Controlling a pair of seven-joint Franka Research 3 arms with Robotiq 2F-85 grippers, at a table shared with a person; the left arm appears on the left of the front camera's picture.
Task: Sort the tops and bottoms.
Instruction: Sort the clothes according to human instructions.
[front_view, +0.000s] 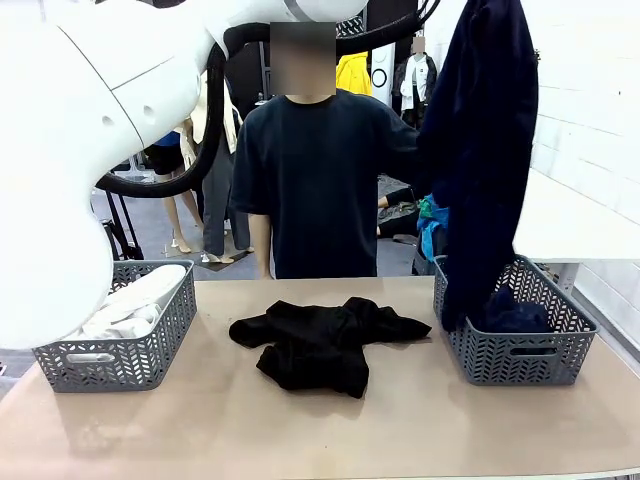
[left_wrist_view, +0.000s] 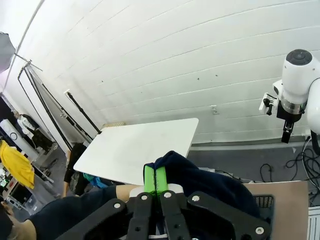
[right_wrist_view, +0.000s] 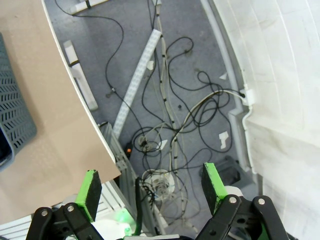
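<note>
1. Left of the black garment (front_view: 320, 340), the left basket (front_view: 130, 362) holds the white tops (front_view: 135, 300) in a bundle. We judge that side sorted.
2. The black garment lies crumpled mid-table (front_view: 200, 430), with no gripper on it. We take it for the one piece left to sort. Behind it a person (front_view: 315, 180) stands at the far edge.
3. Right of the black garment, the navy trousers (front_view: 480, 150) hang at full length from above. Their lower end seems to hang in front of the right basket's left rim, beside a navy piece (front_view: 515, 312) lying inside. We think they are held high so the long cloth clears the rim and can fold down.
4. The left arm (front_view: 80, 100) crosses above the black garment. The left gripper (left_wrist_view: 155, 175) has its green pads pinched tight on a fold of the trousers.
5. Farther right, past the table edge, the right gripper (right_wrist_view: 150, 172) has its jaws wide apart and empty, parked out of the way, we judge.
6. The table is smooth and tan. The grey floor (right_wrist_view: 190, 45) carries loose cables (right_wrist_view: 170, 125), and a white wall (left_wrist_view: 175, 60) closes the right side.
</note>
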